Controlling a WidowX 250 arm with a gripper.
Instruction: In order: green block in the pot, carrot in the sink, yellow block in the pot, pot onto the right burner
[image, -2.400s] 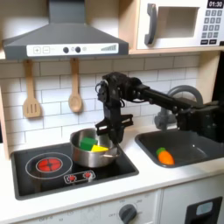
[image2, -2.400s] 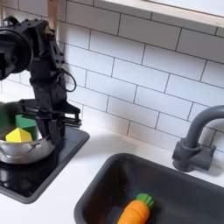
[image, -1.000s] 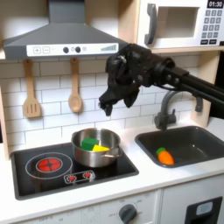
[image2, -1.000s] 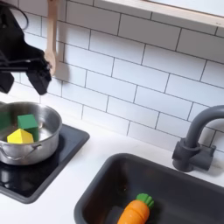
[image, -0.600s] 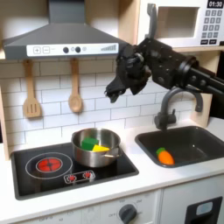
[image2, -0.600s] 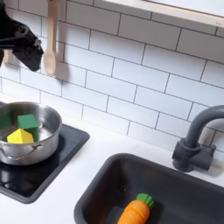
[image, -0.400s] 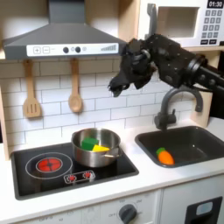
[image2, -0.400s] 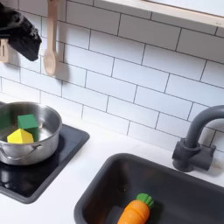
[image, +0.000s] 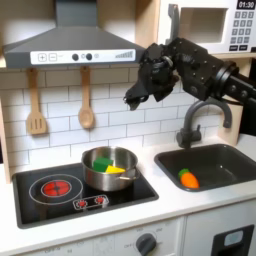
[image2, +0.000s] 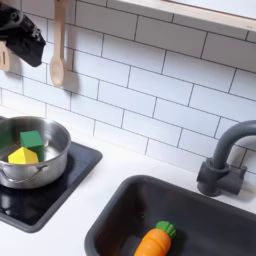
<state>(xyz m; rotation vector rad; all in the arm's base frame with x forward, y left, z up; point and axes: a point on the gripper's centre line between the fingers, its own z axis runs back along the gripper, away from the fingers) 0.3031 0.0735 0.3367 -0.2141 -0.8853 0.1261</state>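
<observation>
A white counter (image: 60, 232) carries the scene. Set into it, below and toward the first exterior view's left of the raised gripper (image: 132, 100), is a glossy black cooktop (image: 40, 205). The pot (image: 108, 169) stands on the cooktop's ring nearer the gripper, almost straight beneath it, holding the green block (image2: 31, 139) and the yellow block (image2: 22, 155) side by side and touching. The other red spiral burner (image: 55, 187) lies farther from the gripper and is bare. The sink (image: 215, 161), sunk into the counter, lies lower and to the gripper's other side, with the carrot (image: 188, 179) on its floor and a grey faucet (image: 196, 120) at its back edge.
</observation>
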